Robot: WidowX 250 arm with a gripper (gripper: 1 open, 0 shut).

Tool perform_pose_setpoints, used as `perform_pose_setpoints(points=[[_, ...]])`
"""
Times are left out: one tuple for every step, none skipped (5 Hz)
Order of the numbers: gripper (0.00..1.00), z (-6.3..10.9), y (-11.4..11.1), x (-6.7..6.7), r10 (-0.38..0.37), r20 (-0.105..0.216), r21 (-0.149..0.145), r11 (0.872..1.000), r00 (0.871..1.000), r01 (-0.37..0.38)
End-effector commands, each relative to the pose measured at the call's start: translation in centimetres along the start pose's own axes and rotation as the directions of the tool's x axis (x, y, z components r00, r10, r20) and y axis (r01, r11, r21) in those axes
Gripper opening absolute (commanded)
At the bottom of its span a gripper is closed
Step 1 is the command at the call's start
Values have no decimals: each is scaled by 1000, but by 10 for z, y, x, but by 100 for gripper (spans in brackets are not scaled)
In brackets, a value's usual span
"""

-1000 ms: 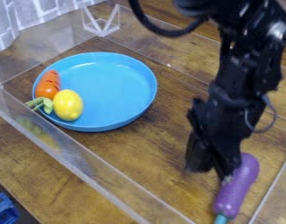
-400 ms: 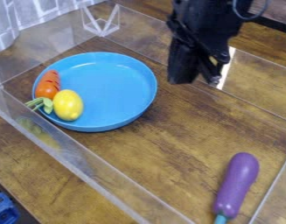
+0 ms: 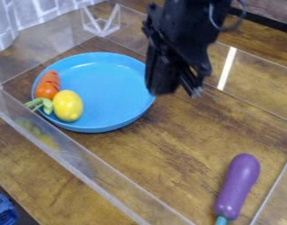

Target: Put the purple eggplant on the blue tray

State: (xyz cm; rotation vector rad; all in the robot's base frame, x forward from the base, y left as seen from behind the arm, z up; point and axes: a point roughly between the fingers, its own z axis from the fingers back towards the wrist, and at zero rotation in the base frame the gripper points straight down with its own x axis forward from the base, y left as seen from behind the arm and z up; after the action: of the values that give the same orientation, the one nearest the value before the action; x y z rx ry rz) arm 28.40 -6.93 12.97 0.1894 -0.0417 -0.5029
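The purple eggplant (image 3: 236,186) lies on the wooden table at the lower right, its teal stem pointing toward the front edge. Nothing touches it. The blue tray (image 3: 111,70) sits at the left, and a yellow lemon (image 3: 67,105) and an orange carrot (image 3: 47,85) rest on its left side. My black gripper (image 3: 169,86) hangs blurred over the tray's right rim, pointing down, far from the eggplant. I see nothing between its fingers, but blur hides how wide the jaws stand.
Clear acrylic walls (image 3: 75,154) run along the front and left of the table. A clear plastic stand (image 3: 104,18) is at the back. Bare wood lies between the tray and the eggplant.
The gripper lifted away from the eggplant at the lower right and moved up and left to the tray's right rim. The eggplant stayed on the table.
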Motion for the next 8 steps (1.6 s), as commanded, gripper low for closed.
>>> perform_pose_setpoints(points=[[100,9,-16,0,1,59,6,1000,998,-1],[100,-8,-42,8,-6,72,5,1000,997,5],[100,-23,-64,18,-18,102,-6,1000,995,19],[100,-36,-79,22,-30,109,-3,1000,994,30],[100,-49,-86,25,-31,118,-8,999,993,32],[100,-60,-93,29,-35,111,-14,999,993,37],[100,-70,-95,31,-33,102,-17,999,994,35],[100,-77,-96,33,-30,94,-16,999,995,31]])
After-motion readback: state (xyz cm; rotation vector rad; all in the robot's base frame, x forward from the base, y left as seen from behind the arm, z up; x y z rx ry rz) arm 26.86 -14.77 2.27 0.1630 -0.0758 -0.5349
